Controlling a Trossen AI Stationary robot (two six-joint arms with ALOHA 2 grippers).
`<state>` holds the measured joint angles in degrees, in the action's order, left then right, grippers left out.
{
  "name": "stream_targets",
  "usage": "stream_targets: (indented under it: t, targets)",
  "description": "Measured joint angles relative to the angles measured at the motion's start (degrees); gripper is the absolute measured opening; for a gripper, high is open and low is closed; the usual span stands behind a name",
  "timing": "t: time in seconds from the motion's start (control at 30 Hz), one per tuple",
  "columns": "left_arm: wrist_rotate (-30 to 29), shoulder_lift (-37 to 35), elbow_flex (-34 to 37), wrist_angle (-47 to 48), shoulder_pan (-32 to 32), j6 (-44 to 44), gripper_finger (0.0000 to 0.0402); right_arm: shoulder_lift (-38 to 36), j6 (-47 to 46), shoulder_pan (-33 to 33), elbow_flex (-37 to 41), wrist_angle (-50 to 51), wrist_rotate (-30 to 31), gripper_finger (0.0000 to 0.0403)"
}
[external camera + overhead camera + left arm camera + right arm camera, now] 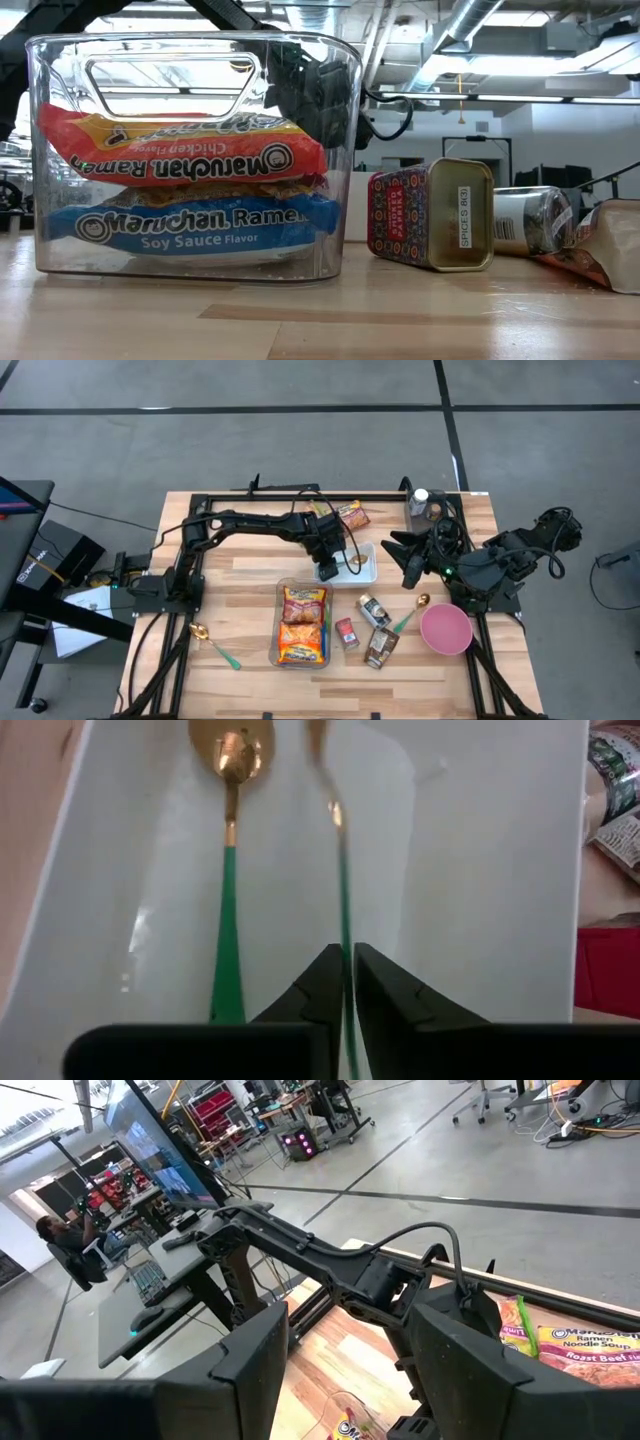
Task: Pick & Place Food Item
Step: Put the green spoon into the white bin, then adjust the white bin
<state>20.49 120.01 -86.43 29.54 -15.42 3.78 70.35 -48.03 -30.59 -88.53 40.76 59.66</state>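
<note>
Two arms work over a wooden counter (pixel 240 575). Left gripper (pixel 347 982) hangs over a white rectangular tray (pixel 372 571) near the counter's middle; its fingers (pixel 385 995) are pinched on the thin green handle of a gold-headed utensil (pixel 337 850), which runs from between the fingertips out along the tray floor. Whether this second piece is a fork or a spoon cannot be told. Just beside it in the tray lies a gold spoon with a green handle (pixel 229 840), free of the fingers. Right gripper (pixel 408 560) waits at the tray's right, above the counter, fingers apart and holding nothing. A clear bin (pixel 302 623) in front of the tray holds Maruchan ramen packets (pixel 190 150). To its right lie a red spice tin (pixel 346 632), a small jar (pixel 374 610), a brown packet (pixel 380 648), another spoon (pixel 412 611) and a pink bowl (pixel 445 630). One more green-handled spoon (pixel 214 644) lies left of the bin.
</note>
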Motion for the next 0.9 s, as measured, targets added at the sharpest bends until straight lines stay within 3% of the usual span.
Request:
stream_targets:
  t: [0.33,0.73,0.9]
  targets:
    - [-2.7,0.0,0.0,0.6,0.0,1.2,0.0057,0.0,-0.1,0.0,0.0,0.0,0.4,0.0203]
    - [-7.2,-0.1,0.0,3.8,-0.1,1.2,0.0004,0.0,-0.8,0.0,0.0,-0.1,0.4,0.0203]
    - [-8.6,-1.8,0.0,2.0,-0.3,-0.8,0.0004,0.0,-1.1,0.0,0.0,-0.2,0.6,0.0203]
